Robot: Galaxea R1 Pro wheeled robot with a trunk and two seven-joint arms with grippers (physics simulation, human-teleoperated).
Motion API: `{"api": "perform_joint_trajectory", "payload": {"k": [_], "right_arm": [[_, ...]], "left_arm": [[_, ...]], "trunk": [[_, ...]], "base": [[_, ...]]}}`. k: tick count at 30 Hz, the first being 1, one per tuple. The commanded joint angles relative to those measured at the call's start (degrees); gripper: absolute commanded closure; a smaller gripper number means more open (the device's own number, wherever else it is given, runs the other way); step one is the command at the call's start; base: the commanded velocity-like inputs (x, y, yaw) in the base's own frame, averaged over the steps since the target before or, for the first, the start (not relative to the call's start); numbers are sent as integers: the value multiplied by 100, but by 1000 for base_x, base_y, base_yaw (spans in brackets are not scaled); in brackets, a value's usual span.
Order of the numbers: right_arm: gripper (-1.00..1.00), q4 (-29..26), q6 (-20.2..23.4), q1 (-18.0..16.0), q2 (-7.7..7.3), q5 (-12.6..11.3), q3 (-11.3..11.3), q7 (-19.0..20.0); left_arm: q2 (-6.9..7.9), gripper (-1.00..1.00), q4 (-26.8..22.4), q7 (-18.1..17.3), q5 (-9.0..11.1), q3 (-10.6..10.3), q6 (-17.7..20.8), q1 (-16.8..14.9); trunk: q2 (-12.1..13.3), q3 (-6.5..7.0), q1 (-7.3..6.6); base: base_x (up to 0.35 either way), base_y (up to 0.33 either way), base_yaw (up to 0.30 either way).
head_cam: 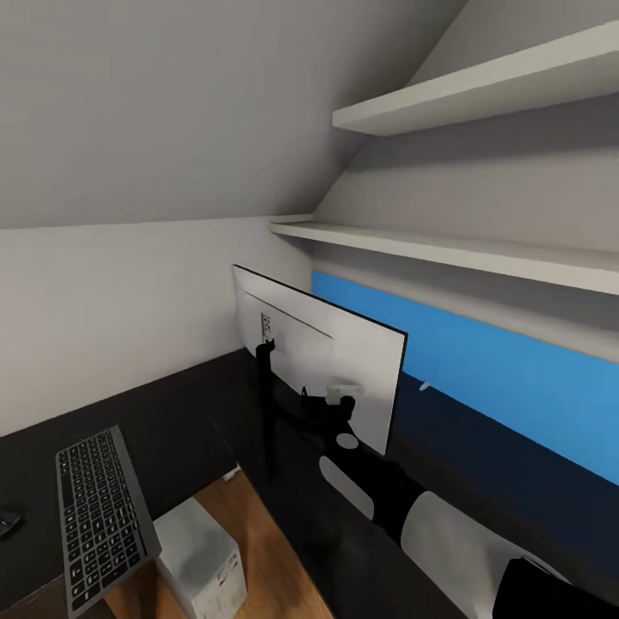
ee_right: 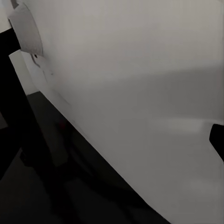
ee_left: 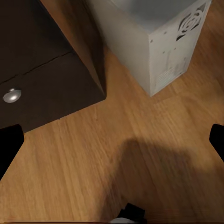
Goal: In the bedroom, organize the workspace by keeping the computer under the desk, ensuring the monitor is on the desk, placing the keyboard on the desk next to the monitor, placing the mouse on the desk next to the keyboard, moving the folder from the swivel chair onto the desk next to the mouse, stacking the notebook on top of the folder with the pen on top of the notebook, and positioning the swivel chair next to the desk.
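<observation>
The monitor [head_cam: 320, 371] stands on the black desk [head_cam: 185, 404] with its white back toward me, on a black stand [head_cam: 268, 404]. My right gripper [head_cam: 342, 397] is up against that back, and in the right wrist view the right gripper [ee_right: 112, 144] looks open, with the monitor's back [ee_right: 140, 93] close in front of it. The keyboard [head_cam: 101, 516] lies on the desk's left part, its near end past the edge. The mouse [head_cam: 7, 521] sits left of it. The computer [head_cam: 205, 563] stands on the floor under the desk. My left gripper [ee_left: 112, 144] hangs open over the wood floor, near the computer [ee_left: 158, 42].
A blue wall panel [head_cam: 516, 378] runs behind the desk, with two white shelves [head_cam: 464, 249] above it under the sloped ceiling. The desk's pedestal with a silver knob [ee_left: 12, 95] stands beside the computer. Wood floor [ee_left: 93, 163] shows below the left gripper.
</observation>
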Motion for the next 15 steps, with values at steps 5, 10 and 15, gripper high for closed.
{"api": "perform_joint_trajectory", "payload": {"k": [5, 10, 15], "right_arm": [[-100, 4, -50, -10, -6, -59, 25, -35], [-100, 3, -50, -10, -6, -62, 30, -39], [-100, 3, -50, -10, -6, -61, 29, -40]], "left_arm": [[65, -100, 953, 31, 107, -36, -592, 0], [69, -100, 1912, 24, 116, -40, -1546, 0], [114, -100, 2765, -44, 118, -45, -2390, 0]], "trunk": [[-4, -6, 1], [-4, -6, 1], [-4, -6, 1]], "base": [[0, 0, 0], [0, 0, 0], [0, 0, 0]]}}
